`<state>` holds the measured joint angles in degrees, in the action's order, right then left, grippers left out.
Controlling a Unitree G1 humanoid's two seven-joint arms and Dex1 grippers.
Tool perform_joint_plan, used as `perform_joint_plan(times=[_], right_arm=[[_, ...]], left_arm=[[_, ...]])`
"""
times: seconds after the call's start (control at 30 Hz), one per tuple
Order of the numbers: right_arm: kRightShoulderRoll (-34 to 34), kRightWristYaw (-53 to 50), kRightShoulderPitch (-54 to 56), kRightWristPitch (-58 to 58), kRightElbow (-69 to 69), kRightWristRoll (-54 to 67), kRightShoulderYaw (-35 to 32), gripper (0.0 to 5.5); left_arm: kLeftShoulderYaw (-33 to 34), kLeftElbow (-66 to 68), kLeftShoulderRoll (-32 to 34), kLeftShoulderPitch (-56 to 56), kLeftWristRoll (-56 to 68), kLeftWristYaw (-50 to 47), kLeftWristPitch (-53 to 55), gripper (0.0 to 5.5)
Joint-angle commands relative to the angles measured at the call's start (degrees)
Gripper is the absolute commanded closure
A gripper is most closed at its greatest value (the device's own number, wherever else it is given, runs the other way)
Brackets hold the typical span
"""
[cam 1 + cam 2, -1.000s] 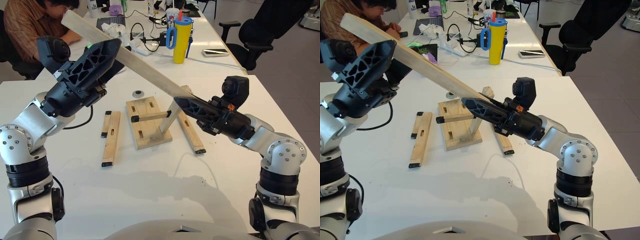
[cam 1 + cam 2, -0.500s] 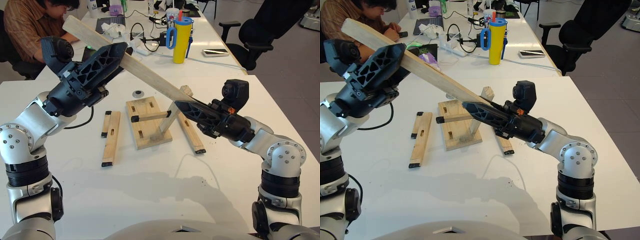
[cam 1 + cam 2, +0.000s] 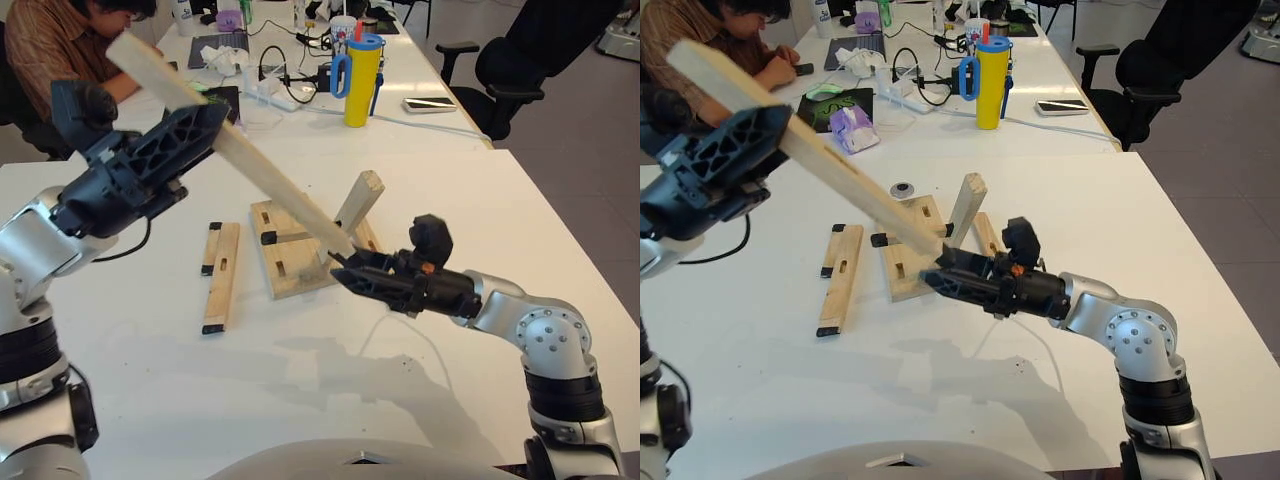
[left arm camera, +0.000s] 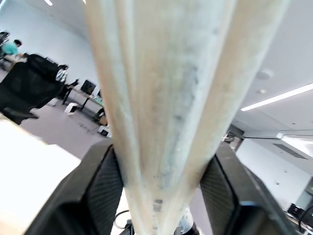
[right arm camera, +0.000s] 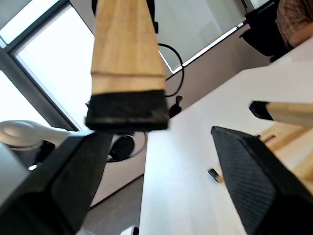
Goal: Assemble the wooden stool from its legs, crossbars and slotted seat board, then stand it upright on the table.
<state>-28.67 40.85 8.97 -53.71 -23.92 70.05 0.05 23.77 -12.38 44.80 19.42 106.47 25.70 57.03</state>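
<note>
- We have the left gripper (image 3: 205, 125) clamped on the long leg (image 3: 262, 172), gripping it high up. The leg slopes down over the table (image 3: 200, 380) and ends near the right near corner of the seat board (image 3: 295, 281). We cannot tell whether that end touches the board.
- The right gripper (image 3: 340, 272) sits low at that end with its fingers (image 5: 254, 176) spread apart. The leg's black cap is between them, and nothing looks gripped.
- The seat board lies flat on the table. One tilted leg (image 3: 358, 200) is stuck in it, with a crossbar (image 3: 295, 236) sticking out from that leg. Slotted pieces (image 3: 222, 272) lie loose to the left of the board.
- Risk: the low end is unguided and far from the left grip, so a small wrist error swings it wide. It could hit the tilted leg and lever it out of its slot.
- Risk: nothing pins the board, so pushing the leg in at an angle likely slides or tips it.
- Risk: if the right fingers close off-centre on the cap, the leg twists in the left grip and misses its slot.
</note>
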Motion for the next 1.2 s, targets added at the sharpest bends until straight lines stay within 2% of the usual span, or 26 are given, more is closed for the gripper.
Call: perform_joint_plan(times=[0.03,0.17,0.27,0.5,0.7,0.97,1.2], right_arm=[[-0.34,-0.05,-3.05,3.96,-0.91,-10.85,6.16,1.74],[3.08,-3.62,-3.08,9.82,2.64,-22.82,12.07,1.74],[6.27,-6.56,-1.53,14.04,6.63,-30.53,15.07,1.74],[11.91,-7.47,2.56,21.73,15.91,-43.26,20.8,1.74],[13.68,-4.57,4.64,26.95,21.76,-50.26,24.4,1.74],[16.16,-4.17,6.08,29.46,27.59,-54.58,23.87,1.74],[16.13,-2.8,6.56,28.39,29.82,-57.14,24.52,1.74]], left_arm=[[3.74,2.34,5.24,-8.55,-7.9,6.72,3.57,3.43],[3.98,5.19,4.94,-12.6,-18.39,12.0,0.77,3.43],[2.55,6.15,1.92,-12.6,-26.3,15.02,-4.47,3.43],[-6.59,6.88,-4.91,-10.86,-47.77,22.66,-20.67,3.44],[-7.51,9.98,-8.31,-8.67,-53.42,27.11,-26.71,3.44],[-11.52,16.19,-11.11,-6.5,-61.36,32.03,-32.83,3.44],[-15.24,20.04,-7.97,-4.91,-70.06,37.16,-38.82,3.45]])
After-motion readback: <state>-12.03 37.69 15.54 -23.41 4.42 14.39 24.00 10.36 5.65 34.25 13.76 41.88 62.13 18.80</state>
